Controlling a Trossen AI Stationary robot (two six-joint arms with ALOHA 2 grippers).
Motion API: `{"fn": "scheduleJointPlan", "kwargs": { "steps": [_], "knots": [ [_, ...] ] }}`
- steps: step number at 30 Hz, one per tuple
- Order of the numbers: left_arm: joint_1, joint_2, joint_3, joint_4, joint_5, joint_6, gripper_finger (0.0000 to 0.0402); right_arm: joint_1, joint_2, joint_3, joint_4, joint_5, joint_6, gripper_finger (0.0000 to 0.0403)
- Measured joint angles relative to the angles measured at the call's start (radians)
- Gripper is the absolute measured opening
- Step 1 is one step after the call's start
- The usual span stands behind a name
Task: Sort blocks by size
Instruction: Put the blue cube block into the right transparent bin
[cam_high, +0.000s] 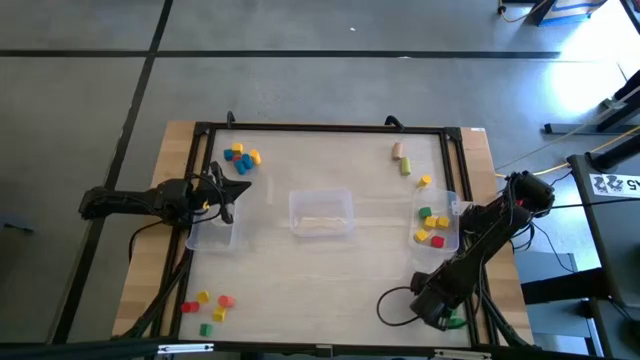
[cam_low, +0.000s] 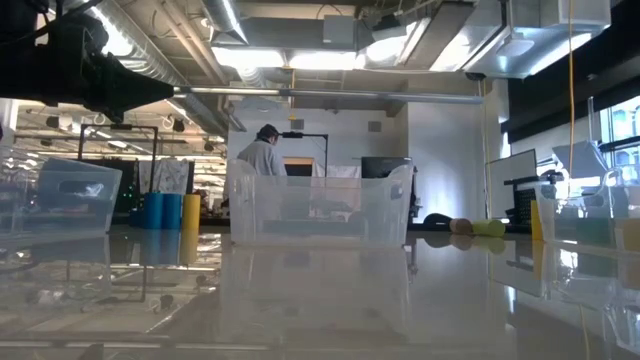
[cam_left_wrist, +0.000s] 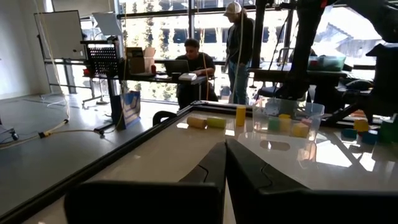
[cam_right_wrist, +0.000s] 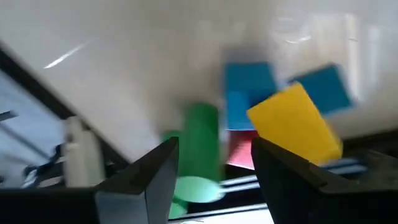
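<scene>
blurred blocks (cam_right_wrist: 291, 124) are sitting just past the right gripper (cam_right_wrist: 214, 168), its fingers spread and holding nothing, at the table's (cam_high: 330, 270) near right corner. left gripper (cam_high: 238, 188), fingers pressed together, is hovering beside a clear bin (cam_high: 212, 234).

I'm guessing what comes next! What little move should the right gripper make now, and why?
Probably lower the right gripper and close on the green cylinder: its open fingers frame it, with a yellow block and a blue block crowding beside. The left gripper rests at a bin.
</scene>
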Motion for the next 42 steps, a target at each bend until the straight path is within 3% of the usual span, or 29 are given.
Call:
{"fn": "scheduleJointPlan", "kwargs": {
  "steps": [7, 12, 16, 21, 30, 42],
  "knots": [
    [0.000, 0.000, 0.000, 0.000, 0.000, 0.001, 0.0005, 0.000, 0.000, 0.000, -0.179, 0.055, -0.001, 0.0205],
    [0.000, 0.000, 0.000, 0.000, 0.000, -0.001, 0.0005, 0.000, -0.004, 0.000, -0.088, 0.024, -0.078, 0.0205],
    [0.000, 0.000, 0.000, 0.000, 0.000, -0.001, 0.0005, 0.000, -0.002, 0.000, 0.017, 0.079, -0.127, 0.0205],
    [0.000, 0.000, 0.000, 0.000, 0.000, -0.001, 0.0005, 0.000, 0.023, 0.000, -0.013, 0.133, -0.129, 0.0205],
    [0.000, 0.000, 0.000, 0.000, 0.000, -0.010, 0.0005, 0.000, 0.074, 0.000, -0.012, 0.080, -0.130, 0.0205],
    [0.000, 0.000, 0.000, 0.000, 0.000, -0.010, 0.0005, 0.000, 0.147, 0.000, -0.005, 0.103, -0.158, 0.0205]
  ]
}}
